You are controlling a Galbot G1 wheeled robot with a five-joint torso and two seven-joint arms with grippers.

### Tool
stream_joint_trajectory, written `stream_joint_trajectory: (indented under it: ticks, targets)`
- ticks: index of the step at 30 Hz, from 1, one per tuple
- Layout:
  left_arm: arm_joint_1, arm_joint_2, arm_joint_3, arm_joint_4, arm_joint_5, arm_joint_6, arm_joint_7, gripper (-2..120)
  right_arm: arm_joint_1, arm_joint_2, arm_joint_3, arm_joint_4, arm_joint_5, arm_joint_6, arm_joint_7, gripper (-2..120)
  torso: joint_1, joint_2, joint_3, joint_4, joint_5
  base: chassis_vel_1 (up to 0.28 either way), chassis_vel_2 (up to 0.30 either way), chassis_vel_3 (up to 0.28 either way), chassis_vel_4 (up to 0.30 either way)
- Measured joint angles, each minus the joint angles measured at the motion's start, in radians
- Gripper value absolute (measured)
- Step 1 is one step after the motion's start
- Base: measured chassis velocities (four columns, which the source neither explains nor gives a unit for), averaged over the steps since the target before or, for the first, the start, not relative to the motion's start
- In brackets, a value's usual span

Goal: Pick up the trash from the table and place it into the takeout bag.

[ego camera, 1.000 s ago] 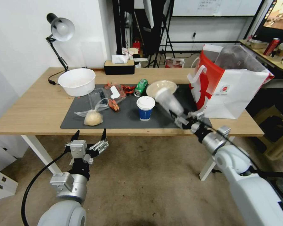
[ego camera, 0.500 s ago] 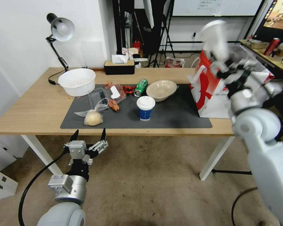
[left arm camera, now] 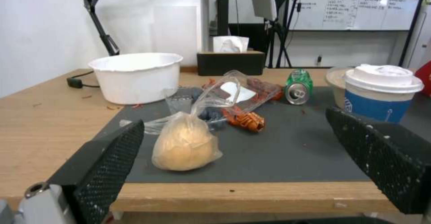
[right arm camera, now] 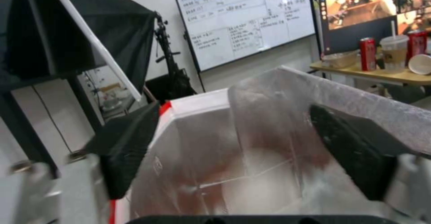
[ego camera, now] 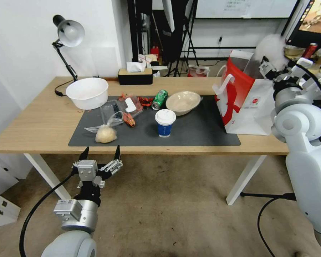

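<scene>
At the right end of the table (ego camera: 35,117), the takeout bag (ego camera: 253,103) is standing upright with its mouth open, its red side panel facing the rest of the table and its near corner sitting on the edge of the dark grey mat (ego camera: 203,132). The right gripper (right arm camera: 233,107) is hovering over the bag's mouth with its fingers spread wide. Through the gap between them the wrist view is showing the bag's silvery lining, and nothing is clearly clamped there. In the head view a blurred whitish shape (ego camera: 273,46) is showing just above that gripper; it is too smeared to tell what it is. The remaining trash is lying on the mat, well apart from the bag. A white-lidded blue paper cup (ego camera: 165,122) is standing upright near the mat's middle. Behind it a beige bowl (ego camera: 183,102) is resting with a green can (ego camera: 159,99) lying on its side just beside it. Further left, red scraps and clear wrappers (ego camera: 132,105) are sitting in a loose heap, and a clear bag with a tan bun (ego camera: 106,134) is lying near the mat's front left corner. A large white bowl (ego camera: 87,92) is sitting at the mat's far left corner, with a desk lamp (ego camera: 67,34) behind it and a black tissue box (ego camera: 134,75) at the table's back edge. The left gripper (ego camera: 101,150) is waiting just in front of the table's front edge, fingers apart and holding nothing, pointing toward the bun.
</scene>
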Motion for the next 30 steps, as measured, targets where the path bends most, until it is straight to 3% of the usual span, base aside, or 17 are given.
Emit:
stream_joint_trajectory:
  ticks: [2,6,9,10,12,14,16,17,21,27,30]
  targets:
    - [-0.002,0.0,0.0,0.001,0.0,0.001,0.001,100,0.001,0.0,0.0,-0.002,0.0,-0.003,0.004,97,0.0,0.0,0.0,0.0,0.0,0.0,0.0,0.0,0.0]
    - [-0.003,0.0,0.0,0.003,0.0,0.001,0.001,100,0.002,0.001,0.002,0.001,0.022,0.035,-0.014,100,0.0,0.0,0.0,0.0,0.0001,0.0,0.0,0.0,0.0]
    - [-0.006,0.0,0.0,0.007,0.0,0.001,0.001,100,-0.039,-0.001,0.006,0.054,0.086,0.14,-0.143,100,0.0,0.0,0.0,0.0004,-0.0003,0.0,0.0,0.0,0.0]
    - [-0.006,0.0,0.0,0.007,0.0,0.001,0.001,100,-0.039,-0.001,0.006,0.054,0.086,0.14,-0.143,100,0.0,0.0,0.0,0.0004,-0.0003,0.0,0.0,0.0,0.0]
    - [-0.008,0.0,0.0,0.009,-0.002,0.001,0.001,100,-0.107,-0.01,0.005,0.106,0.091,0.185,-0.258,100,0.0,0.0,0.0,0.0003,-0.0003,0.0,0.0,0.0,0.0]
    - [-0.009,0.0,-0.001,0.01,-0.003,0.0,0.001,100,-0.151,-0.015,-0.003,0.133,0.076,0.204,-0.307,100,0.0,0.0,0.0,-0.0002,-0.0001,0.0,0.0,0.0,0.0]
    - [-0.011,0.0,-0.004,0.012,-0.006,-0.003,0.001,100,-0.249,-0.024,-0.034,0.192,-0.01,0.223,-0.377,100,0.0,0.0,0.0,-0.0002,0.0002,0.0,0.0,0.0,0.0]
    - [-0.011,0.0,-0.004,0.012,-0.006,-0.003,0.001,100,-0.249,-0.024,-0.034,0.192,-0.01,0.223,-0.377,100,0.0,0.0,0.0,-0.0002,0.0002,0.0,0.0,0.0,0.0]
    - [-0.015,0.0,-0.005,0.016,-0.008,-0.006,0.001,100,-0.391,-0.015,-0.076,0.247,-0.22,0.266,-0.429,100,0.0,0.0,0.0,0.0001,0.0001,0.0,0.0,0.0,0.0]
    - [-0.019,0.0,-0.005,0.027,-0.01,-0.013,0.001,100,-0.628,0.028,-0.104,0.269,-0.468,0.379,-0.414,100,0.0,0.0,0.0,-0.0001,0.0,0.0,0.0,0.0,0.0]
    - [-0.021,0.0,-0.005,0.031,-0.011,-0.014,0.001,100,-0.695,0.043,-0.106,0.268,-0.525,0.42,-0.393,100,0.0,0.0,0.0,0.0,-0.0002,0.0,0.0,0.0,0.0]
